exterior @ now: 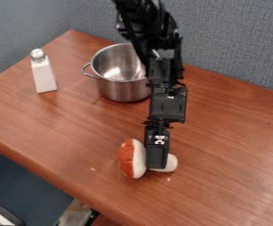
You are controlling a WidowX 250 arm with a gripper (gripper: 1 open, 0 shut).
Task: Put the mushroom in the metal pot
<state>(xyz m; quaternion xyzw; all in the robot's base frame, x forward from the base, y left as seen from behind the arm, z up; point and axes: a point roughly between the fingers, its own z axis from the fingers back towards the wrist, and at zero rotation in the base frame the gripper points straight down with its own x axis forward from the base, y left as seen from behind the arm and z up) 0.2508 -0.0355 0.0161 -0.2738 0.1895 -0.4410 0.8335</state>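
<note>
On a reddish-brown wooden table (56, 124) with a visible grain, set against a blue-grey textured wall (33, 26), a single black robot arm (150, 44) reaches down from the top of the view toward the near edge. The table's corner points away toward the wall, and a dark floor shows below its front edge, with a pale object just visible at the bottom left.

Three loose things stand on the tabletop, one of each. One metal pot (119, 72), shiny and round with small side handles, sits upright near the far corner, its inside showing nothing but steel. One small white bottle (41, 72) with a grey cap stands upright to the pot's left, well apart from it. One mushroom (136, 160) lies on its side near the front edge, reddish-brown cap to the left and cream stem to the right, well apart from the pot.

The gripper (159, 154) comes down directly over the mushroom, its black body with white markings covering the join of cap and stem. Whether its fingers are spread around the mushroom or pinching it cannot be told from this angle.
</note>
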